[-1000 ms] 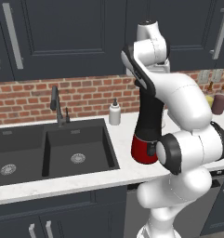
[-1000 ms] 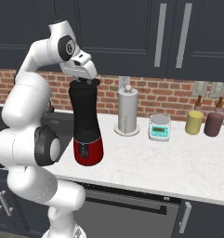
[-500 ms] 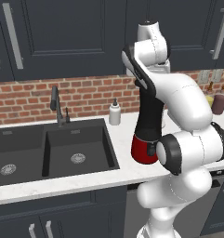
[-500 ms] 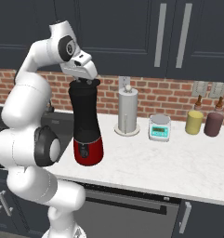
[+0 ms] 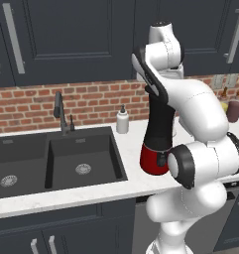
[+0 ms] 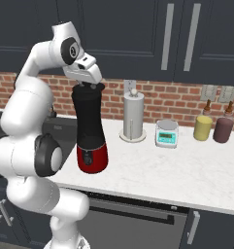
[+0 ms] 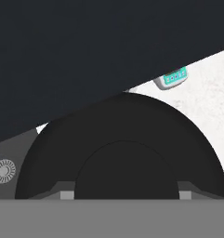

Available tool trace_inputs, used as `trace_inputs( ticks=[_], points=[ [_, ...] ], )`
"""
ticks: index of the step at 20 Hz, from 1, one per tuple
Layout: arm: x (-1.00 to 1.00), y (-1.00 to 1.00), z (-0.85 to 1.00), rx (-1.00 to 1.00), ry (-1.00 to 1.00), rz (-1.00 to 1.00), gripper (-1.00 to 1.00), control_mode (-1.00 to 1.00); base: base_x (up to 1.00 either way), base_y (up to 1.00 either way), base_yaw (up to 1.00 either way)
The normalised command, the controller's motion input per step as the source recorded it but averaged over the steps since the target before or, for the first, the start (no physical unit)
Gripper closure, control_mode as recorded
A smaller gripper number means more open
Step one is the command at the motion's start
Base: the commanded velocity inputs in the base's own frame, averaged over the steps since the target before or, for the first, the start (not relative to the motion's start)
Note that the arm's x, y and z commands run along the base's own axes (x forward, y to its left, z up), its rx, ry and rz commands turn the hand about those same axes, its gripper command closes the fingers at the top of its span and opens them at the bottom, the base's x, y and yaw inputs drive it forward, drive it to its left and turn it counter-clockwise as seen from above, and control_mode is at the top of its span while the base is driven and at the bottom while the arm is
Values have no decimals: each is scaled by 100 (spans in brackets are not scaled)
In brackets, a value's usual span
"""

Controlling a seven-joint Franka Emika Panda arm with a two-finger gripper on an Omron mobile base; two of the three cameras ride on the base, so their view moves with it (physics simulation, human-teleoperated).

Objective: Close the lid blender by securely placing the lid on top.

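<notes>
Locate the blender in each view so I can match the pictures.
Left base view: blender right of centre on the counter, partly behind the arm, right of the sink.
Right base view: blender left of centre, under the claw.
Hand view: its round black top across the lower half.
Shared landmark: the teal kitchen scale.

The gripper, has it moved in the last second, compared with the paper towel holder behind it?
No. In the right base view the gripper sits at the top of the blender, at the same place left of the paper towel holder as before.

Blender [image 6: 91, 131] on counter [image 6: 176, 165], right of sink [image 5: 51, 158].
</notes>
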Motion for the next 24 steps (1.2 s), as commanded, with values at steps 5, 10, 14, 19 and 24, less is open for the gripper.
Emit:
trace_inputs(
  ticks=[5,10,14,19,24],
  points=[
    [-18,-2,-6,0,0,0,100,-100,0,0,0],
    [-2,0,-1,0,0,0,100,-100,0,0,0],
    [-2,0,-3,0,0,0,100,-100,0,0,0],
    [-40,-3,-27,0,0,0,100,-100,0,0,0],
    [-4,0,0,0,0,0,100,-100,0,0,0]
  ],
)
